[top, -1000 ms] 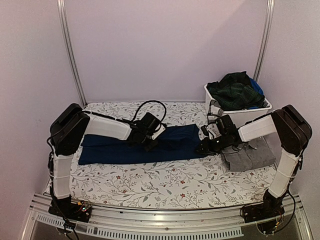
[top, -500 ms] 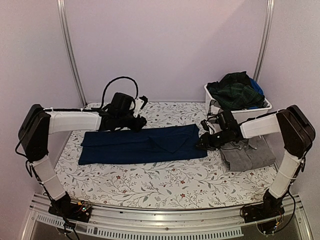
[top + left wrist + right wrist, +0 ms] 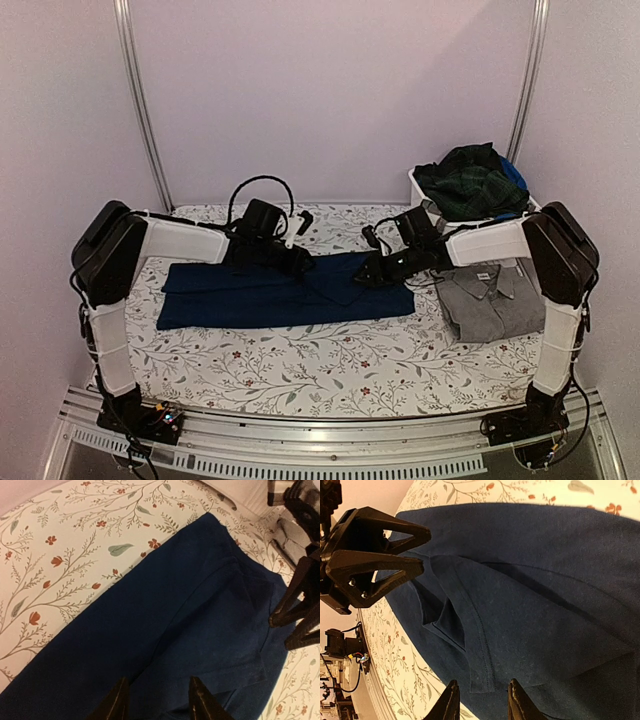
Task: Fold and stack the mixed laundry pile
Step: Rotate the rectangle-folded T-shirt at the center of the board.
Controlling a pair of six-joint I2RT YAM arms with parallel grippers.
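Observation:
A navy blue garment lies spread flat across the middle of the floral table cloth. My left gripper hovers open over its back middle part, with nothing between the fingers in the left wrist view. My right gripper hovers open over the garment's right part, above a folded hem. The two grippers are close and face each other. A grey collared garment lies folded at the right. A dark green plaid garment is heaped in the bin.
A white plastic bin stands at the back right, with a bright blue cloth beside the plaid one. Metal frame posts rise at the back corners. The right arm's gripper shows at the right edge of the left wrist view.
My left gripper went back and left, then came right and forward over the navy garment. My right gripper moved left from the garment's right end onto it, uncovering the grey garment.

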